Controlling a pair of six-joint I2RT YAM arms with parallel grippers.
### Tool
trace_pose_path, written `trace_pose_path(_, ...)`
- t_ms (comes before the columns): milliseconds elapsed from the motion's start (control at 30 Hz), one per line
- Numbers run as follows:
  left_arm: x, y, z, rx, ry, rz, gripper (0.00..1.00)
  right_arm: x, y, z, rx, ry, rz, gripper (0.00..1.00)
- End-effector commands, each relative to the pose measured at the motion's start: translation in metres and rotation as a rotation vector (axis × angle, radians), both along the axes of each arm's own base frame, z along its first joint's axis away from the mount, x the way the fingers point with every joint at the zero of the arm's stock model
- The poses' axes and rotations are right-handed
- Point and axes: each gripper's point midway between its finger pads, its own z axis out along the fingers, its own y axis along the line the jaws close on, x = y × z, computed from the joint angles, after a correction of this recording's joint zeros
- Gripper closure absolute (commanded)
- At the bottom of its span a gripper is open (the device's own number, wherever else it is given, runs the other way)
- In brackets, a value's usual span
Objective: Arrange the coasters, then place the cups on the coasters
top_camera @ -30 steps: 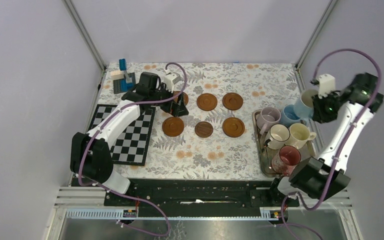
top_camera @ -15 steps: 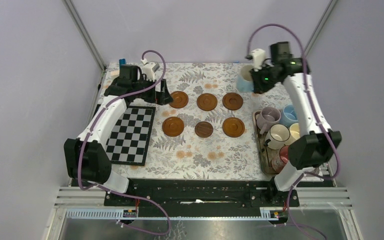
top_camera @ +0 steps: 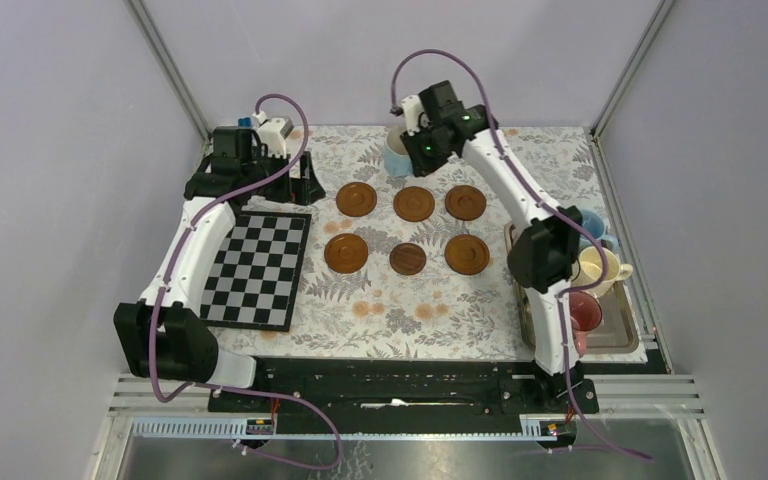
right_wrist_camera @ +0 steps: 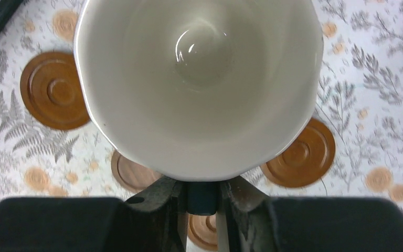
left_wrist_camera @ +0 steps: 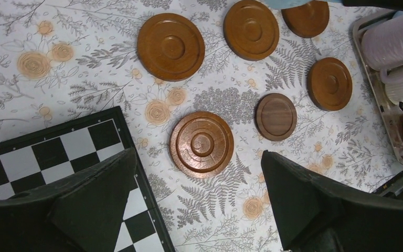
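cup [top_camera: 396, 160]: light blue, in air over far-row coasters [top_camera: 413, 203] | right gripper [right_wrist_camera: 203, 197]: pinching cup handle | left gripper [left_wrist_camera: 198, 157]: spread, empty, far left | handling: likely stiff glazed ceramic; slippery; chips easily; handle pinch suits

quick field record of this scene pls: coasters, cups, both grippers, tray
coasters: six, two rows of three on the floral cloth, all bare
held cup: light blue cup, upright, in the air by the far row
right gripper: shut on the light blue cup
left gripper: open, empty, above the chequered board
tray: at the right, holding other cups
cups on coasters: none
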Motion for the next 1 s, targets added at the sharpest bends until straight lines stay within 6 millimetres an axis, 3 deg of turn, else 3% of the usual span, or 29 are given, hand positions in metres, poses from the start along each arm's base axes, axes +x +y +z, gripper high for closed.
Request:
trace_pose_path(0, 0.005, 0.014, 0.033, 0.022, -0.104, 0.040, 0.01, 0.022, 0.050, 0.034, 0.083, -0.144, -0.003, 1.00)
trace_pose_path(233, 0.005, 0.022, 0.034, 0.001, -0.113, 0.054, 0.01, 0.023, 0.095, 0.000, 0.059, -0.141, 0.078, 1.00)
trace_pose_path(533, 0.003, 0.025, 0.035, -0.030, -0.113, 0.059, 0.01, 0.028, 0.133, -0.026, 0.075, -0.155, 0.112, 1.00)
trace_pose_path(700, 0.003, 0.034, 0.035, -0.037, -0.112, 0.082, 0.01, 0.031, 0.144, -0.037, 0.067, -0.171, 0.118, 0.98)
trace_pose_path(967, 0.000, 0.035, 0.037, -0.045, -0.118, 0.082, 0.01, 0.036, 0.144, -0.049, 0.045, -0.176, 0.108, 0.97)
